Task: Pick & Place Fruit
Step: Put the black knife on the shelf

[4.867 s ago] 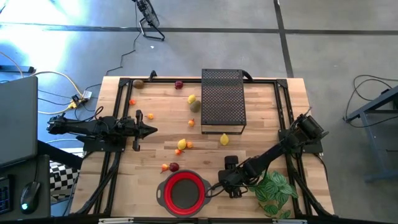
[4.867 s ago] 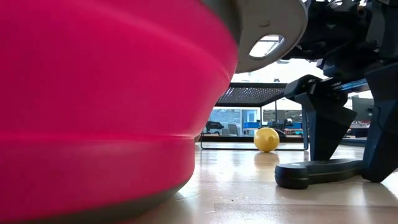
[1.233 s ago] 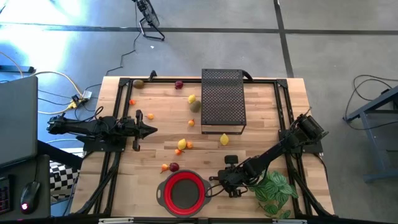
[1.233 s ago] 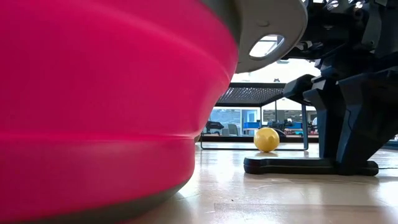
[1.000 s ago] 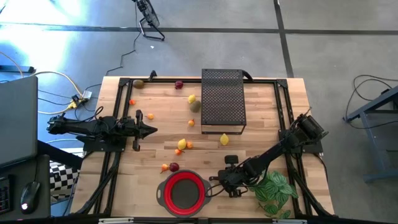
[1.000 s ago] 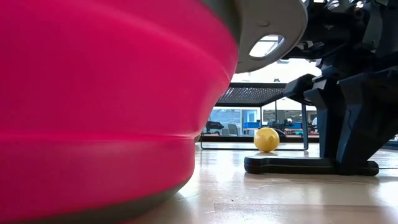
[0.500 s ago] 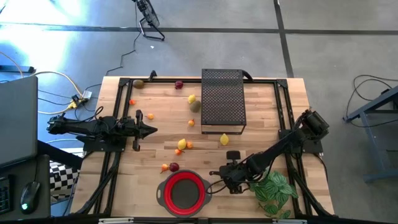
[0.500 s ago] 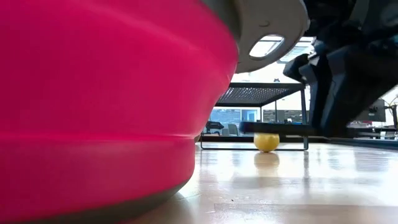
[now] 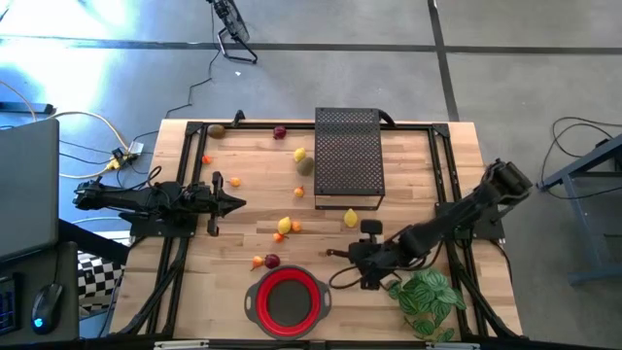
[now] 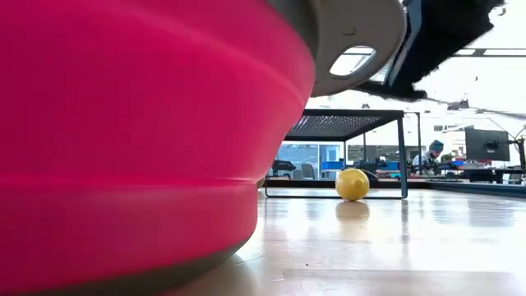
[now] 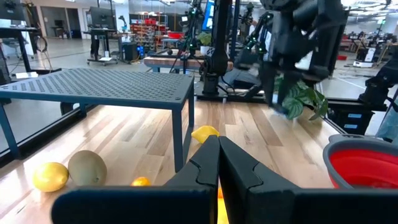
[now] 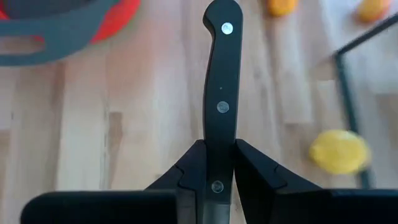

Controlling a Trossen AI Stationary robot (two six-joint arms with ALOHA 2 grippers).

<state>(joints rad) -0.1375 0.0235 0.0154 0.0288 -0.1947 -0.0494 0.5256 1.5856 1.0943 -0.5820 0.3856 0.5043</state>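
Note:
Several small fruits lie scattered on the wooden table: a yellow one (image 9: 351, 219) by the rack's near edge, a yellow and an orange one (image 9: 284, 226) at mid-table, and a dark red one (image 9: 272, 261) just beyond the red bowl (image 9: 288, 299). My right gripper (image 9: 362, 257) hangs above the table right of the bowl, shut on a knife with a black handle (image 12: 220, 68). Its blade is hidden. My left gripper (image 9: 238, 203) waits level at the table's left, shut, with nothing in it. My right gripper pinches the knife's black riveted handle (image 12: 219, 134) between its two fingers, which lie along the handle. The handle's rounded butt end (image 12: 222, 15) points away from the fingers. The gripper slants down from the table's right. The knife is lifted clear of the table.
A black mesh rack (image 9: 348, 157) stands at the far middle, with two fruits (image 9: 301, 160) on its left. A green leafy plant (image 9: 428, 297) lies right of the bowl, under the right arm. In the low view the bowl (image 10: 140, 140) fills the left and a yellow fruit (image 10: 352, 184) sits beyond it.
My right gripper has risen off the table and drawn toward the far edge, tipping less steeply. It has closed on the knife, which lay on the wood before and now hangs clear of it.

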